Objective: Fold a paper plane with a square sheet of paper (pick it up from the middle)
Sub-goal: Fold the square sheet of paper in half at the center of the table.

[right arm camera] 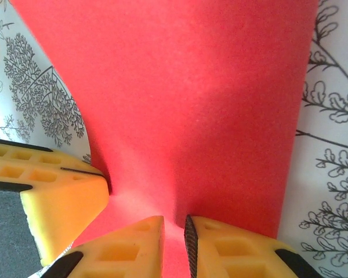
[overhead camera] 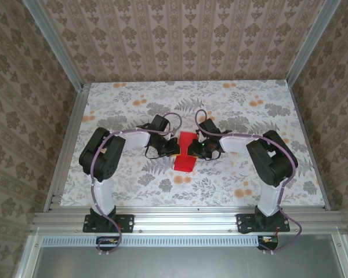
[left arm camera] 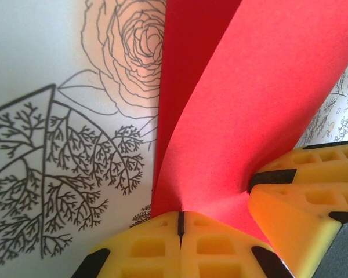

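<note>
Two grippers meet over the middle of the floral table [overhead camera: 249, 116], and from the overhead camera I see the red sheet of paper [overhead camera: 184, 163] caught between them, one end poking out toward the near edge and another toward the back wall.

On my left wrist feed, the left gripper [left arm camera: 181, 223] has its yellow fingertips [left arm camera: 145, 246] pressed flat together, only a thin dark seam between them, with the sheet of paper [left arm camera: 249, 104] pinched at that seam. From there the paper rises and curls up away from the table [left arm camera: 46, 87], a darker fold of it standing behind the lit face. The right gripper's fingers [left arm camera: 304, 202] sit just beside mine, coming in from the right and touching the same sheet.

On the right wrist feed, the right gripper [right arm camera: 174, 231] holds its jaws narrow, not fully together, and a puckered ridge of the sheet of paper [right arm camera: 191, 104] runs down into the slot between them, so I read that as a grip on the paper. The left gripper's finger [right arm camera: 52, 197] shows close at the left, against the sheet's edge. Printed leaves of the table [right arm camera: 330, 145] show on both sides of the sheet.
</note>
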Motion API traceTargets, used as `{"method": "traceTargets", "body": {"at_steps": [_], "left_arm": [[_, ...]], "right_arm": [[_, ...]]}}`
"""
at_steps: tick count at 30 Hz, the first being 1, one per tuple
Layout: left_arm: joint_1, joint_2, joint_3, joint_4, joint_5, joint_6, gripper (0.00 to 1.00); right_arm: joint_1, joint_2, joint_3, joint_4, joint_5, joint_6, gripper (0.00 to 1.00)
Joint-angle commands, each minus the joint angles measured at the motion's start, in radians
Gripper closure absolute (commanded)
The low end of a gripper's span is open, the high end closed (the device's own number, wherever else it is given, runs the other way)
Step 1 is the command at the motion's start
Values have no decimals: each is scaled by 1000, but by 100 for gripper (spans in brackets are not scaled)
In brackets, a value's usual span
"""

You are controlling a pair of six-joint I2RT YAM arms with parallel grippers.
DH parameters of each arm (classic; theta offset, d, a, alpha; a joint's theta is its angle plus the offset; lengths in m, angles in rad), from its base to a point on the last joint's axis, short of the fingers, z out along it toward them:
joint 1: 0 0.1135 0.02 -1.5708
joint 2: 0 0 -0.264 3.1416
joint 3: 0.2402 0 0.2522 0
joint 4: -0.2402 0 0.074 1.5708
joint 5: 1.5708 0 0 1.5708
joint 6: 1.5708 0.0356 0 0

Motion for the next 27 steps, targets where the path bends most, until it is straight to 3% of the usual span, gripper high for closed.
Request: {"method": "traceTargets", "body": {"at_steps": [1,13,21,27], "left_arm": [[-9,80,-26,-95,-94,29,95],[-13,82,-27,-101,-113,18,95],[-15,82,-26,-103,-118,16,95],[-15,79,-27,-105,-121,14,95]], "right_arm": [[1,-31,-7,-21,1,-19,78],[21,-87,-70,6,-110,17,78],[21,-35,-81,-40,-62,13,79],[42,-137,-91,13,-126,22,78]]}}
